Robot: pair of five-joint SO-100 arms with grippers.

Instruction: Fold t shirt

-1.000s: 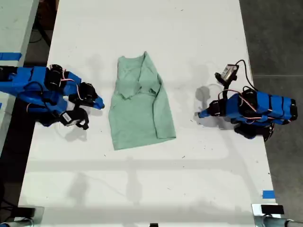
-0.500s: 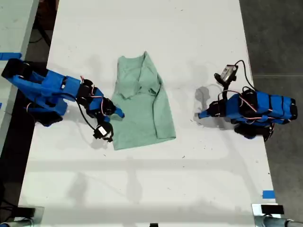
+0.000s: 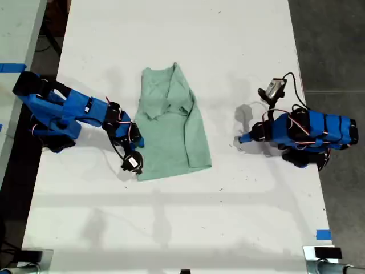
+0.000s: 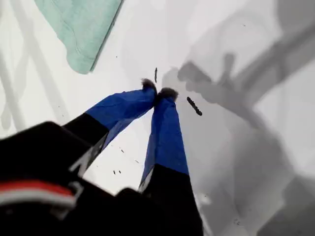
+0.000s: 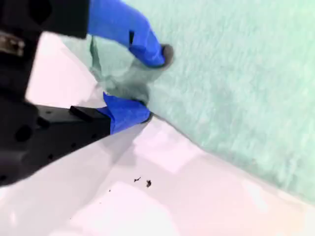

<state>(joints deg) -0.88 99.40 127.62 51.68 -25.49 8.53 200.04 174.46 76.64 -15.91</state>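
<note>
reaching for the shirt edge at the exterior view's centre-left, my second gripper has its fingers spread astride the hem; next it must pinch and lift. my first gripper, fingers pressed together, waits on bare surface.

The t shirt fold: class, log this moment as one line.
t shirt: flat on table | second gripper: open astride its edge | first gripper: shut, apart

t shirt: soft matt cloth, slightly fuzzy, wrinkled | worktop: smooth white surface, faint sheen, some dark specks | my first gripper: smooth blue plastic fingers, black matt body | my second gripper: smooth blue plastic
</note>
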